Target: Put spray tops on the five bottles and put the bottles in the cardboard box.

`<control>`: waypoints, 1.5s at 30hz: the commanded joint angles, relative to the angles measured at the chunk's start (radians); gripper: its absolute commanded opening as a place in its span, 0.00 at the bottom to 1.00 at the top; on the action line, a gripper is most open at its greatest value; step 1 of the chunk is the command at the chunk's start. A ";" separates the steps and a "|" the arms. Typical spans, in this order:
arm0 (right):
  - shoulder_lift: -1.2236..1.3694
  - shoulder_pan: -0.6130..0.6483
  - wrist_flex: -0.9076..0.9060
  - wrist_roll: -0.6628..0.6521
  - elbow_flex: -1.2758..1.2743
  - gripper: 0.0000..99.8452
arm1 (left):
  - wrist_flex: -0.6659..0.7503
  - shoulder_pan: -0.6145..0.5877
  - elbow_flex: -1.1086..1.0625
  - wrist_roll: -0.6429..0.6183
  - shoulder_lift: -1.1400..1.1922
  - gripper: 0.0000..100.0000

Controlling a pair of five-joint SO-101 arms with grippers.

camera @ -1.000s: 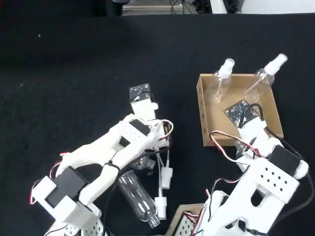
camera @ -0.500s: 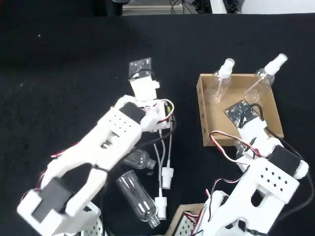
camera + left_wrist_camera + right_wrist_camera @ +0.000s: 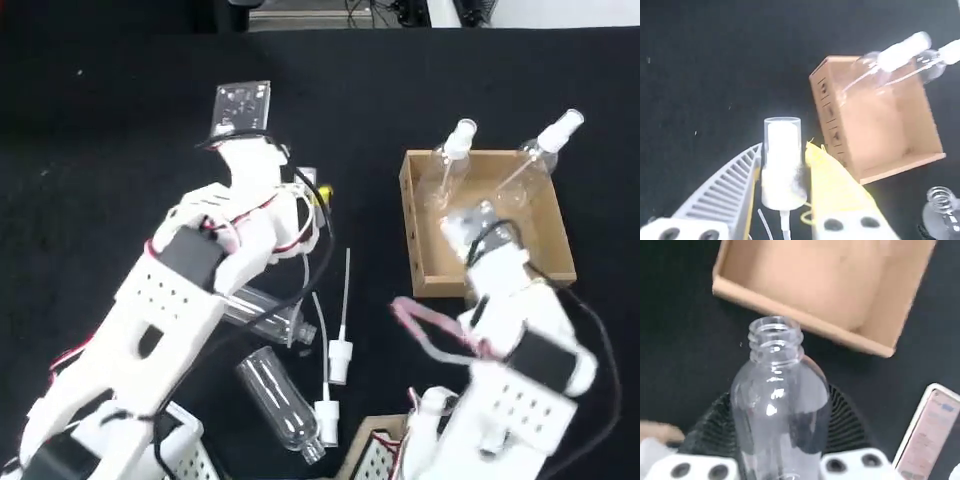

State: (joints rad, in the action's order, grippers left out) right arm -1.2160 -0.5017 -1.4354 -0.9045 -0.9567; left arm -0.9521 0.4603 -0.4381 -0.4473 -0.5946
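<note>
Spray top (image 3: pixel 782 165) is being held tight in the left jaws, up near the cardboard box (image 3: pixel 832 115). The right jaws are squeezing an open bottle (image 3: pixel 777 410), with its mouth close to the box's edge. Two capped bottles (image 3: pixel 447 165) are leaning in the box at its far side. Two more open bottles (image 3: pixel 285 400) and two loose tops (image 3: pixel 340 350) are lying on the black table (image 3: pixel 120 120), apart from the box.
</note>
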 commanded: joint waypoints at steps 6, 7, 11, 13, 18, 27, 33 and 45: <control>-0.414 0.295 0.055 0.336 -0.061 0.01 | 0.126 -0.012 0.111 0.021 -0.242 0.04; -0.430 0.330 0.083 0.385 -0.067 0.01 | 0.161 -0.012 0.105 0.021 -0.269 0.04; -0.452 0.443 0.256 0.577 -0.122 0.01 | 0.281 -0.010 0.084 0.021 -0.362 0.04; -0.453 0.496 0.370 0.664 -0.176 0.01 | 0.327 -0.002 0.079 0.021 -0.393 0.04; -0.460 0.620 0.519 0.783 -0.252 0.01 | 0.457 -0.002 0.079 0.023 -0.446 0.04; -0.460 0.813 0.651 0.790 -0.285 0.01 | 0.592 -0.001 0.088 0.044 -0.439 0.04; -0.461 0.867 0.674 0.913 -0.280 0.01 | 0.672 0.093 0.079 0.232 -0.437 0.04; -0.461 0.888 0.686 0.921 -0.289 0.01 | 0.680 0.163 0.229 0.338 -0.229 0.04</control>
State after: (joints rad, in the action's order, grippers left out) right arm -1.6640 0.3790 -0.7802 0.0115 -1.2528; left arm -0.2908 0.6122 -0.3353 -0.1220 -0.8631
